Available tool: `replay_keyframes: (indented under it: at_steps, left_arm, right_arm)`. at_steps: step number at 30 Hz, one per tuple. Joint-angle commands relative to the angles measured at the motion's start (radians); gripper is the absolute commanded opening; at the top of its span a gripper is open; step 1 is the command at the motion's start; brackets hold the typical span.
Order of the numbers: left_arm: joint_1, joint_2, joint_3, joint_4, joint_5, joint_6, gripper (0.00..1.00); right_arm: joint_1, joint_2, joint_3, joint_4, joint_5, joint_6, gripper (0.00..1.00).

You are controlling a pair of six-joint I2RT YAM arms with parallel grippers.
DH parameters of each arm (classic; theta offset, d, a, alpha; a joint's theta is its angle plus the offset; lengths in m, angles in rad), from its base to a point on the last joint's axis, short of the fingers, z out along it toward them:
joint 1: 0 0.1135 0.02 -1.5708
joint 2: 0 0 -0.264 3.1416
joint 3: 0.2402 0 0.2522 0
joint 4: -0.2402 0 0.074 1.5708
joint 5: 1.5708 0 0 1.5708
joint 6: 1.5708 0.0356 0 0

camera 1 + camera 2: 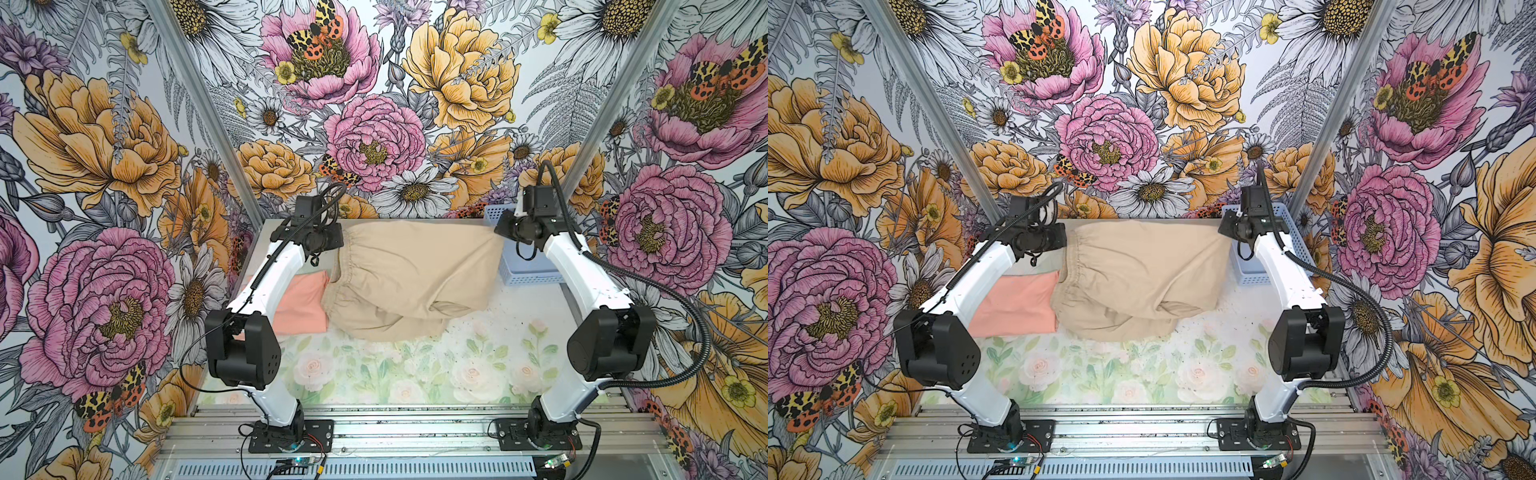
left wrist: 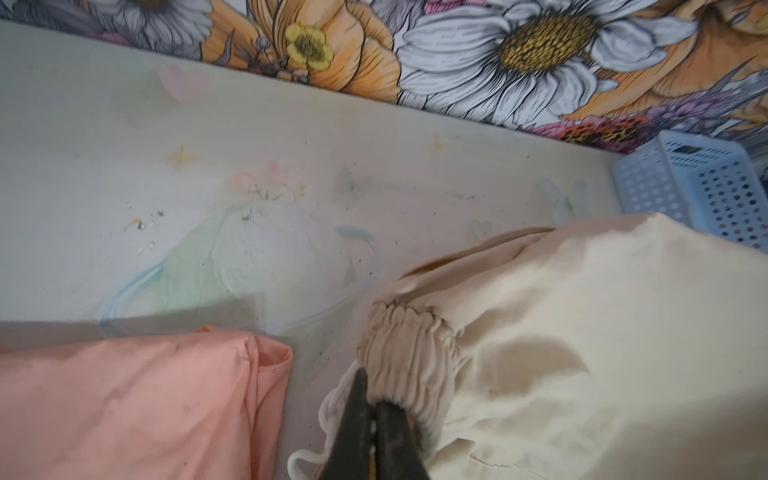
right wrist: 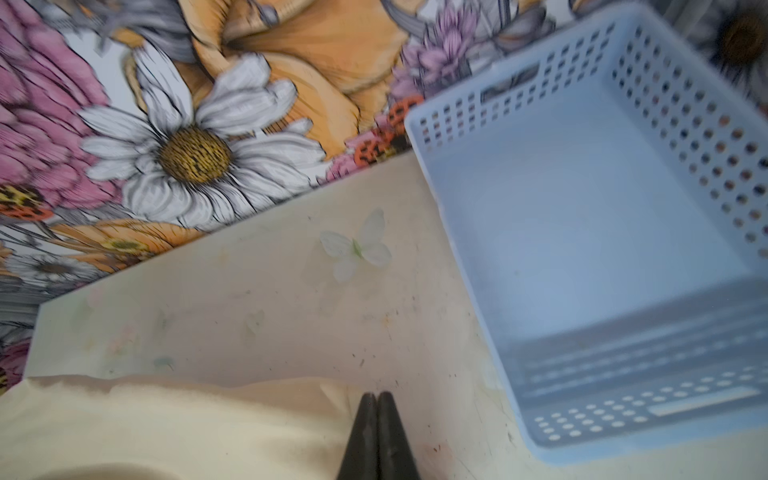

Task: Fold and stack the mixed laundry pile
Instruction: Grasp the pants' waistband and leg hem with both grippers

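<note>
Beige cloth is the item under grip. The beige garment (image 1: 415, 270) (image 1: 1142, 270) lies across the far half of the table (image 1: 415, 365), its far edge running in a straight line between my two pincers in both top views.

Left pincer (image 2: 372, 399): jaws pressed together, pinching the gathered elastic waistband of the beige garment (image 2: 582, 332). The white drawstring (image 2: 328, 415) loops out just beside the fingers. The body of the garment spreads away from this pincer toward my right arm.

Right pincer (image 3: 377, 399): jaws pressed together at the opposite far corner of the beige garment (image 3: 166, 424). The cloth runs up against the side of the fingers, and in both top views that corner is drawn to a point at this pincer. The wrist view does not show the cloth between the jaws.

The peach T-shirt (image 1: 301, 301) (image 1: 1017, 303) (image 2: 124, 395) lies flat on the table under my left arm. It is just beside the waistband end of the beige garment, whose near part overlaps its edge in both top views. Neither pincer touches it.

The blue perforated basket (image 1: 528, 270) (image 3: 685, 124) (image 2: 685, 187) stands in the far right corner, just beside my right pincer.
</note>
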Motion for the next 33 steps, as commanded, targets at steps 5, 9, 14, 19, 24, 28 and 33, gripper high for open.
replay_keyframes:
  at_steps: [5,9,14,19,24,28,33]
  left_arm:
    - [0.037,0.244,0.118,0.084,0.071,-0.018,0.00]
    - [0.069,0.376,0.166,0.118,0.096,-0.035,0.00]
    - [0.088,0.506,0.251,0.124,0.092,-0.041,0.00]
    - [0.104,0.593,0.330,0.124,0.079,-0.067,0.00]
    - [0.109,0.607,0.362,0.117,0.045,-0.085,0.62]
    - [0.110,0.511,0.276,0.112,-0.019,-0.102,0.86]
    - [0.107,0.368,0.111,0.055,-0.068,-0.093,0.86]
  right_arm:
    - [-0.003,0.290,0.253,-0.032,0.009,-0.023,0.00]
    - [0.002,0.474,0.424,-0.033,0.015,-0.030,0.00]
    - [0.006,0.676,0.612,-0.040,0.044,-0.031,0.00]
    - [0.008,0.835,0.825,-0.053,0.060,-0.025,0.00]
    - [0.009,0.895,0.953,-0.064,0.045,-0.017,0.35]
    - [0.016,0.791,0.846,-0.085,0.025,-0.026,0.51]
    - [0.033,0.550,0.510,-0.085,-0.028,-0.026,0.53]
